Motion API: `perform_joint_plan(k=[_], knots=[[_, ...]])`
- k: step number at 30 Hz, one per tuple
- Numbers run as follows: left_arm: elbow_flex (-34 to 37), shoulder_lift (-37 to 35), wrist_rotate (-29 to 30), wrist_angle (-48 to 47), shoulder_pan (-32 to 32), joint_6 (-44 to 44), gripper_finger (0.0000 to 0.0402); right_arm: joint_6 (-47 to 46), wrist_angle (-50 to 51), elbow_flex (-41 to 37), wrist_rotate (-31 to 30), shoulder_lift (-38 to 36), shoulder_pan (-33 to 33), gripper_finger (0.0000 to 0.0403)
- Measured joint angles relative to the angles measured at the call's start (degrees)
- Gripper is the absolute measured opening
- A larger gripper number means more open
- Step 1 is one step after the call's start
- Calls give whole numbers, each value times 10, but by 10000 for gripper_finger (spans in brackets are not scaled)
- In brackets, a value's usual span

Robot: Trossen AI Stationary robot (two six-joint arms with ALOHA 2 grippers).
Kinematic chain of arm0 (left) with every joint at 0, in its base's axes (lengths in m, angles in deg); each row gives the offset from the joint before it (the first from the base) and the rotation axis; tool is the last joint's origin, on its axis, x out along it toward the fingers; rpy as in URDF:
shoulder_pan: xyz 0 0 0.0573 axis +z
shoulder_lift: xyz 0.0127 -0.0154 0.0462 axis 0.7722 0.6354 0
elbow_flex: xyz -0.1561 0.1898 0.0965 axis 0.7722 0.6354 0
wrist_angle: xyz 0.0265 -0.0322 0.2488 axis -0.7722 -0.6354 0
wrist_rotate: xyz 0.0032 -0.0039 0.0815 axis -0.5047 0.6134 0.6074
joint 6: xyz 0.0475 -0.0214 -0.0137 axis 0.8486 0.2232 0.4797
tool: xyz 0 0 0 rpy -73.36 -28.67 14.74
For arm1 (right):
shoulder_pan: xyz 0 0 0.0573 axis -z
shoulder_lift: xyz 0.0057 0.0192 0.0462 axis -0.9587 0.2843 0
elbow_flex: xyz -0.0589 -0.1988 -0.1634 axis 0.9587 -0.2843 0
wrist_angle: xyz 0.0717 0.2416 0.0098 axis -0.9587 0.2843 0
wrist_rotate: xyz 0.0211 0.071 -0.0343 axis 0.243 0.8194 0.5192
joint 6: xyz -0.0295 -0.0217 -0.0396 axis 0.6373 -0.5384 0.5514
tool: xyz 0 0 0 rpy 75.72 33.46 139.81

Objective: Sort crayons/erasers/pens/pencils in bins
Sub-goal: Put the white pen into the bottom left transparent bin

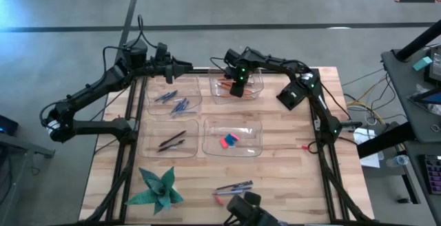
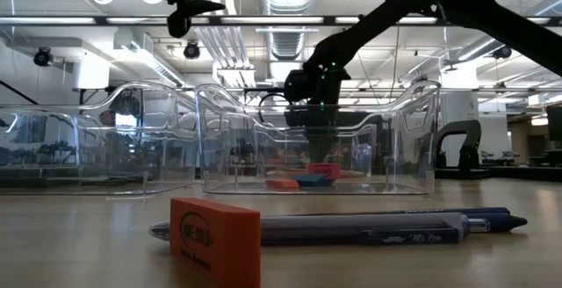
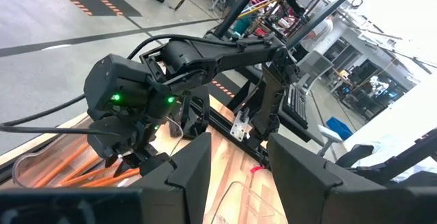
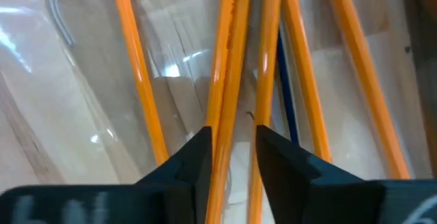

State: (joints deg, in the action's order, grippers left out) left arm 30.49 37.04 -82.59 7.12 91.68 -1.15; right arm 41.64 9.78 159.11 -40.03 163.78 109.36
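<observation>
1. right gripper (image 1: pixel 237 88) sits low in the pencil bin (image 1: pixel 256 89), upper centre of the high view; in its wrist view the fingers stand slightly apart with a pencil (image 4: pixel 225 80) running between them, not visibly pinched. judged to be a release.
2. pencils lie side by side in that bin. to finish well: spread the fingers fully, lift straight up so no pencil drags out, and clear the bin wall before swinging away.
3. left gripper (image 1: pixel 185 66) hovers at the upper left, above the crayon bin (image 1: pixel 196 95), fingers spread and empty.
4. pens (image 1: pixel 172 140) lie in the centre-left bin; erasers (image 1: pixel 229 140) in the centre bin.
5. still loose on the desk (image 1: pixel 289 164), bottom centre: two pens (image 2: pixel 421 222) and an orange eraser (image 2: pixel 215 241).
6. writing: the eraser carries an oval mark, unreadable; the nearer pen shows script, possibly "mr. pen", uncertain.
</observation>
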Motion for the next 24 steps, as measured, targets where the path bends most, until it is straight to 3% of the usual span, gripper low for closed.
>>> perform_joint_plan(k=[6,15,24], knots=[[0,0,-2,-1,0,0,133,-12,4,0,-9,-31,-1,131],[0,0,-6,-52,0,2,133,-98,4,-2,-9,-126,-10,123],[0,-4,-6,-73,0,8,133,-179,82,-5,-9,-213,-100,123]])
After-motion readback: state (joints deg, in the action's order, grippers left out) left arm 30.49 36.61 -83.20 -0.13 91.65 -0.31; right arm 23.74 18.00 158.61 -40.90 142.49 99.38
